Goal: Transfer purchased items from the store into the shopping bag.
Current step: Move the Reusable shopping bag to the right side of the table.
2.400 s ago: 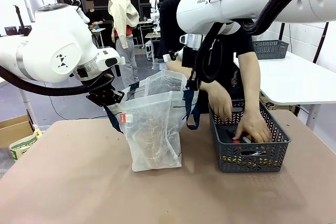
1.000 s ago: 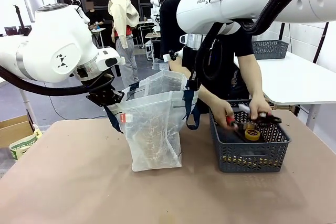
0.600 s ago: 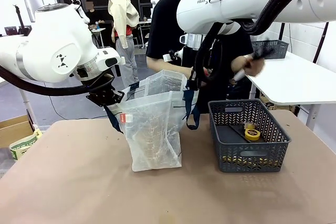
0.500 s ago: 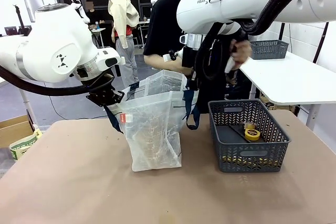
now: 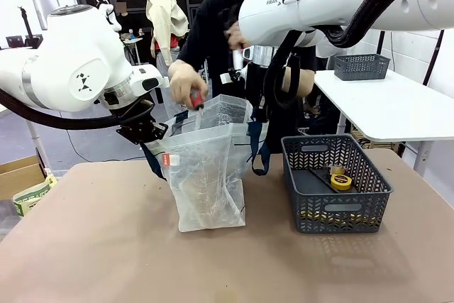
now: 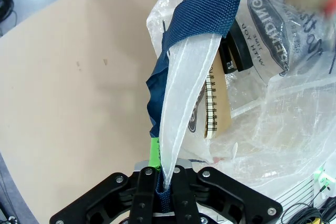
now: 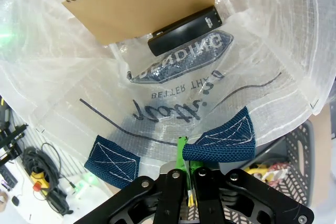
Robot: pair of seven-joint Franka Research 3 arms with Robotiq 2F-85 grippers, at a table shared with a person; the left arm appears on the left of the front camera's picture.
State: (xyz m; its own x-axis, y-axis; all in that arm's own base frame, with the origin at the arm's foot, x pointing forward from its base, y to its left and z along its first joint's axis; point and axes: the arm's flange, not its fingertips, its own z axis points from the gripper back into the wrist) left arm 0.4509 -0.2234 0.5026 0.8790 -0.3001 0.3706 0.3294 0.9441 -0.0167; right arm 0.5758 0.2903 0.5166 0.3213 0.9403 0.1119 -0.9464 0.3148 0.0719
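The shopping bag stands open on the table between my arms. My left gripper is shut on its navy strap and the bag's rim. My right gripper is shut on the other navy strap. A person's hand holds a small red item just over the bag's mouth. Inside the bag lie a spiral notebook and a black flat item. The store, a dark grey slotted basket, sits to the right with a yellow roll in it.
A cardboard box and a tape strip lie off the table's left edge. A white table at the right back carries another grey basket. The person stands close behind the bag.
The person's hands have left the basket and moved left. One hand now holds a red item above the bag's mouth. Both arms and the bag have stayed put.
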